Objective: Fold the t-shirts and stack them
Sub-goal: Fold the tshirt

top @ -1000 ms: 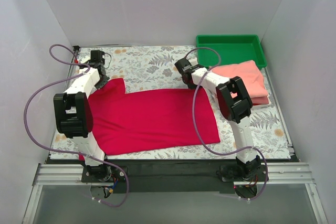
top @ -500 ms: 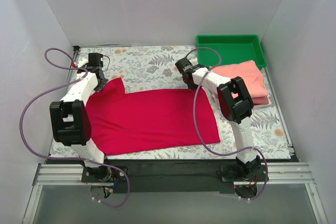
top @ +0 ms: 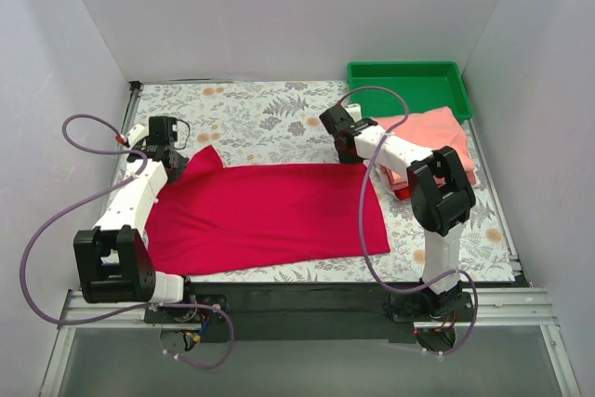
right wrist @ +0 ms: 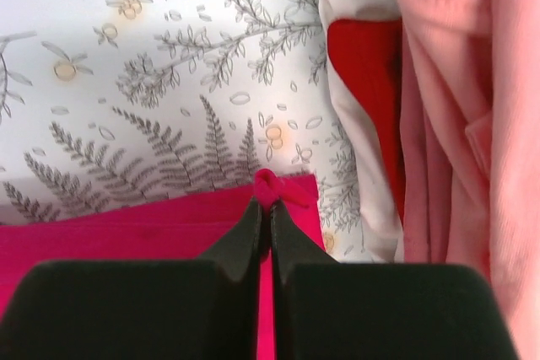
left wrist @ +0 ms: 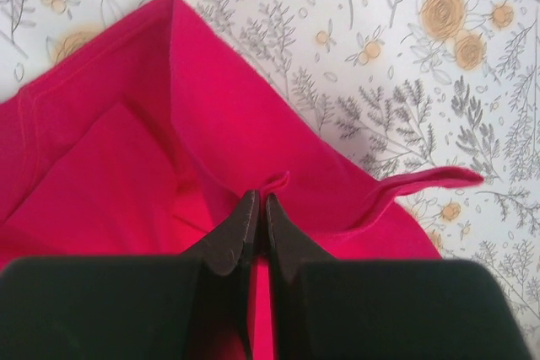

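On the fern-printed table (top: 270, 113) I observe the crimson-red t-shirt (top: 270, 211) spread across the middle, my left hand (left wrist: 258, 206) pinched tight on its far-left fold and my right hand (right wrist: 263, 208) clamped on its far-right corner, with the salmon-pink t-shirt (top: 432, 137) folded at the right next to the green tray (top: 406, 81).

Top external: looking down from above the near edge, covering the whole worktop (top: 260, 113).
Wrist views: looking close down, angling toward the far edge.
Shared: all showing the crimson t-shirt (top: 270, 211).
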You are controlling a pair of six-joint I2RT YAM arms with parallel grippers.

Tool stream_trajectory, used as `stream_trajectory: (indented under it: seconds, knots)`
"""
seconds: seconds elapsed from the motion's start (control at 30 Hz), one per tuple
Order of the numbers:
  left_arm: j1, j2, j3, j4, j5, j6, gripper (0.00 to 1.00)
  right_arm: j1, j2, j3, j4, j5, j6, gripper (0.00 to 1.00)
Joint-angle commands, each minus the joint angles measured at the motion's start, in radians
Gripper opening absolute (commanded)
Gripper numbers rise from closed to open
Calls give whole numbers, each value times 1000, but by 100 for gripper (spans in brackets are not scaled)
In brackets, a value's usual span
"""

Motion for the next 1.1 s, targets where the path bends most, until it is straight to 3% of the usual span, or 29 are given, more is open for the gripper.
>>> stream_trajectory:
  seconds: [0.0,0.6,1.07]
  knots:
    - [-5,-116,-55,-29,-11,-67,0,6,-85,-52,26,-10,33,1]
    - [-5,-364,-159,-263,-96,-238,0,26,-341,-379,130,-71,51,1]
    - [-5,-499,-224,-431,-133,-400,0,34,-427,-475,150,-59,49,1]
